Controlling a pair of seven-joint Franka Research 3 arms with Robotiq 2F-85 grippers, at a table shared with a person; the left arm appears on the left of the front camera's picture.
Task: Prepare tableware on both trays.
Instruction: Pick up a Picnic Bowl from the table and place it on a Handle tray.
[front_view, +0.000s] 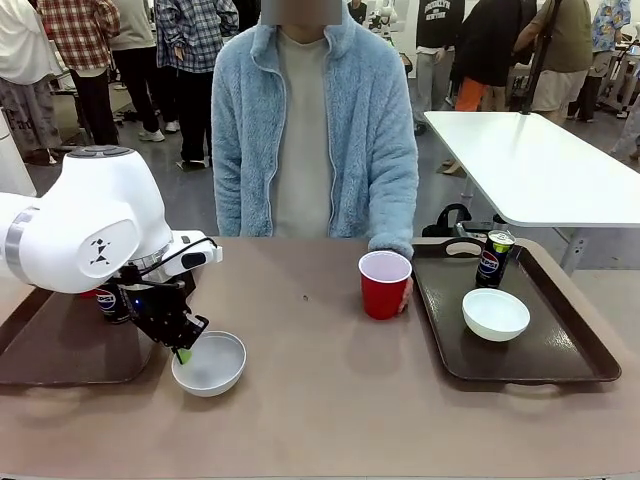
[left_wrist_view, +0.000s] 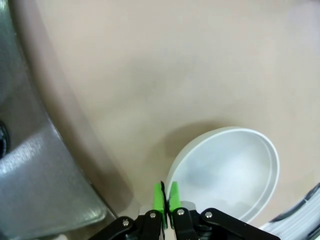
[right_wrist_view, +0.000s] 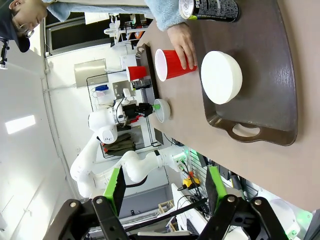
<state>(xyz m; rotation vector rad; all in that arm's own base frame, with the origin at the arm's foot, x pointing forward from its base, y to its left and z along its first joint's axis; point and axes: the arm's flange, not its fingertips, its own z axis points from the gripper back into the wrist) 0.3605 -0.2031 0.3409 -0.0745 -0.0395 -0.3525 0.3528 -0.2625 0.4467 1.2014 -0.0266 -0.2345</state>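
Observation:
My left gripper (front_view: 184, 351) is shut on the left rim of a white bowl (front_view: 212, 364), just right of the left tray (front_view: 60, 350); its green pads (left_wrist_view: 160, 196) pinch the bowl's (left_wrist_view: 230, 170) edge. A Pepsi can (front_view: 110, 301) stands on that tray, half hidden by my arm. A person's hand (front_view: 406, 294) holds a red cup (front_view: 384, 284) on the table beside the right tray (front_view: 560, 345), which carries a can (front_view: 493, 258) and a bowl (front_view: 495, 313). My right gripper (right_wrist_view: 165, 192) hangs open off to the side of that tray (right_wrist_view: 272, 100). A second red cup (right_wrist_view: 136, 73) stands far off.
The person in a pale blue fleece (front_view: 315, 130) stands at the table's far edge. The brown tabletop (front_view: 330, 410) shows between the trays. A white table (front_view: 540, 165) stands behind at the right.

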